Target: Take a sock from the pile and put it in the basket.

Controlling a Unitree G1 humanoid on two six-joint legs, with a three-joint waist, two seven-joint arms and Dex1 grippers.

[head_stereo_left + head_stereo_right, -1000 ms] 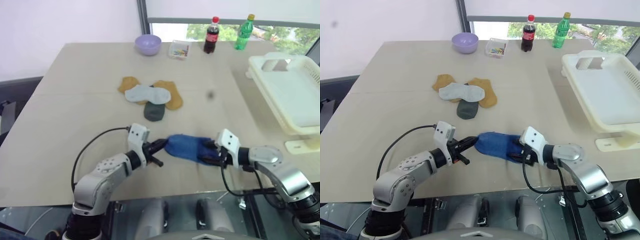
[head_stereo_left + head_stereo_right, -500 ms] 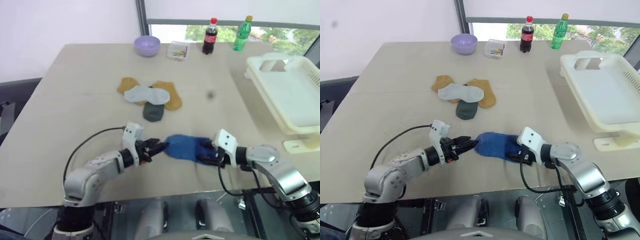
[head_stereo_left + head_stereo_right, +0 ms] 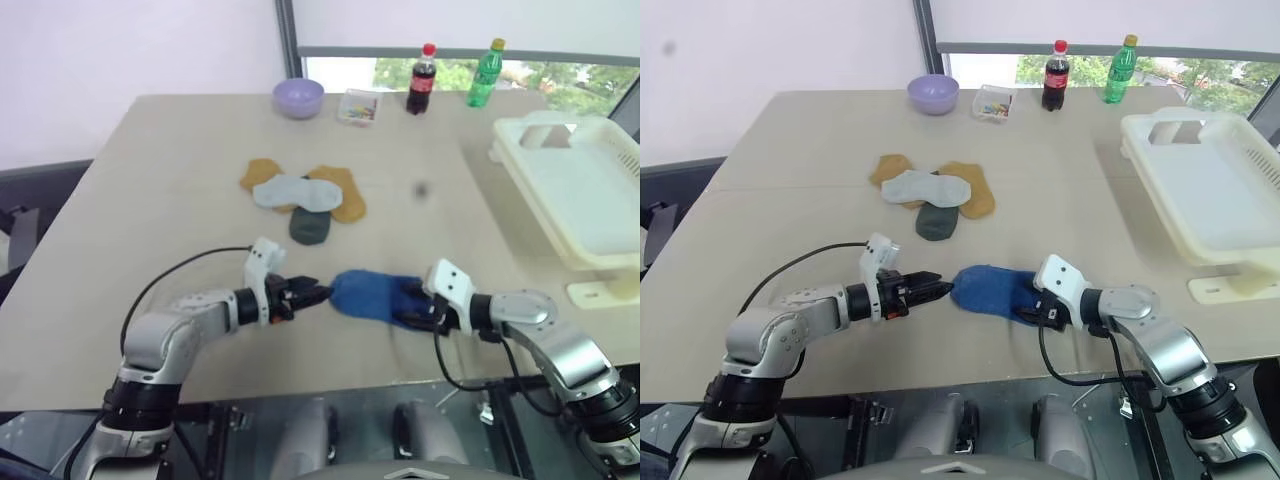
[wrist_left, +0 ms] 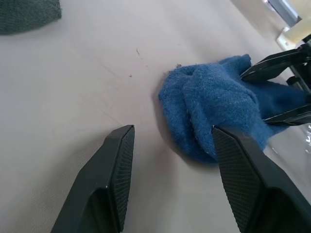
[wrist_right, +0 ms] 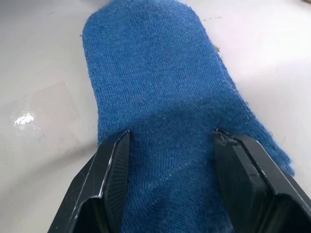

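A blue sock (image 3: 372, 296) lies crumpled on the table near its front edge, apart from the pile (image 3: 302, 195) of mustard, grey and dark green socks further back. My left gripper (image 3: 318, 295) is open, level with the sock's left end, its tips just short of it; the left wrist view shows the sock (image 4: 214, 104) ahead of the spread fingers (image 4: 116, 165). My right gripper (image 3: 412, 312) is open too, with its fingers (image 5: 114, 165) on either side of the sock's right end (image 5: 155, 82). The cream basket (image 3: 527, 182) stands at the table's right edge.
At the table's back edge stand a lilac bowl (image 3: 298, 97), a small clear box (image 3: 358, 104), a cola bottle (image 3: 421, 77) and a green bottle (image 3: 486, 72). Bare tabletop lies between the sock and the basket. The front table edge runs just below both grippers.
My left gripper has opened and let go of the sock's left end, and its elbow has swung out to the left. The right gripper and the sock have stayed put.
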